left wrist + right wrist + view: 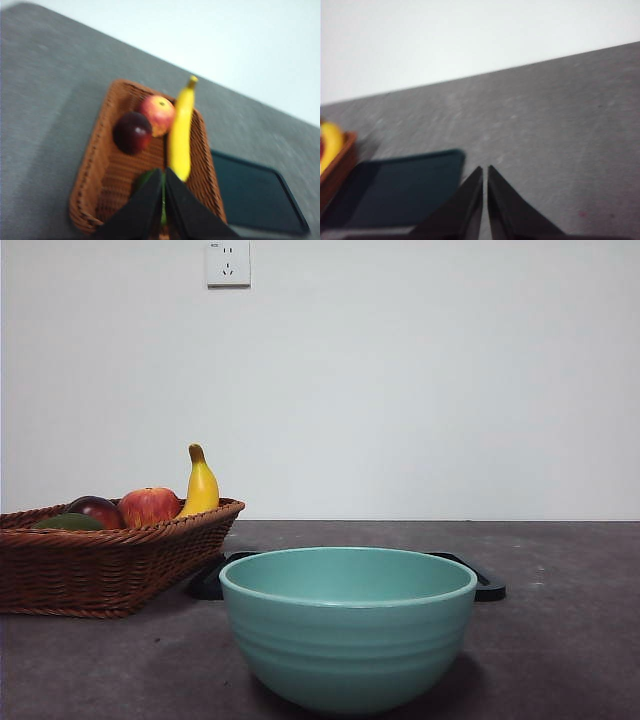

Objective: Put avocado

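Note:
The avocado point(68, 523) lies in the wicker basket point(110, 565) at the left, only its dark green top showing over the rim. In the left wrist view a sliver of the avocado point(143, 178) peeks out beside the jaws. My left gripper point(164, 172) is held short of the basket with its jaws shut and nothing between them. My right gripper point(485, 170) is shut too, hovering over bare table near the black tray point(395, 192). Neither gripper shows in the front view.
The basket also holds a dark red-purple fruit point(132, 132), a red apple point(157, 114) and a banana point(181, 132). A teal bowl point(348, 625) stands near the front at centre, with the flat black tray point(487, 585) behind it.

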{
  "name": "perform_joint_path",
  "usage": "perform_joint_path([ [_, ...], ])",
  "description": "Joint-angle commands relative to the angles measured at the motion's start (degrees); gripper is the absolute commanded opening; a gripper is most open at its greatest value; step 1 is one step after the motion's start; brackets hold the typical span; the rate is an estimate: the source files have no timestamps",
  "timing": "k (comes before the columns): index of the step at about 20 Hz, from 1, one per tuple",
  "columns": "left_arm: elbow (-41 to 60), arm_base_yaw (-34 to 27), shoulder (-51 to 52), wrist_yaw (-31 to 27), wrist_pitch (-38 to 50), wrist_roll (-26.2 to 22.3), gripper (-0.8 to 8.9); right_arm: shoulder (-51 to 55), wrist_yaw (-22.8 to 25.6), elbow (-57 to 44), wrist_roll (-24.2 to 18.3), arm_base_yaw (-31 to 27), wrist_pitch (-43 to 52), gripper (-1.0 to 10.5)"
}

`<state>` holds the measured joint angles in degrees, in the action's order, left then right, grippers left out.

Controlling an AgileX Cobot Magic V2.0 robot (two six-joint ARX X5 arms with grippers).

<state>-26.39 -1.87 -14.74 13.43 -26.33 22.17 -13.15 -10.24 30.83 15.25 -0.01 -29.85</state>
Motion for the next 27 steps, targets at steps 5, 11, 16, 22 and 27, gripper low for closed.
perform_joint_path([
  [5, -11.47, 0.07, -9.64, 8.31, -7.39, -8.98, 0.09, -11.67, -8.35, 14.91, -9.11, 0.04, -12.79, 0.1],
  [11, -20.5, 1.16, -16.22, 14.34, -16.41, -13.68, 0.09, -21.27, -12.28, 25.51, -13.86, 0.83, -23.65, 0.1],
  [16, -26.88, 3.04, -18.78, 14.95, -25.4, -17.64, 0.09, -25.81, -12.92, 30.47, -16.35, 5.03, -30.25, 0.1],
  [22, -27.78, 3.67, -18.95, 14.91, -30.77, -19.74, 0.09, -26.1, -12.9, 30.53, -16.37, 9.11, -30.64, 0.1],
  [27, -27.78, 3.67, -18.95, 14.91, -30.77, -19.61, 2.37, -26.1, -12.92, 30.53, -15.63, 9.27, -30.64, 1.3],
])
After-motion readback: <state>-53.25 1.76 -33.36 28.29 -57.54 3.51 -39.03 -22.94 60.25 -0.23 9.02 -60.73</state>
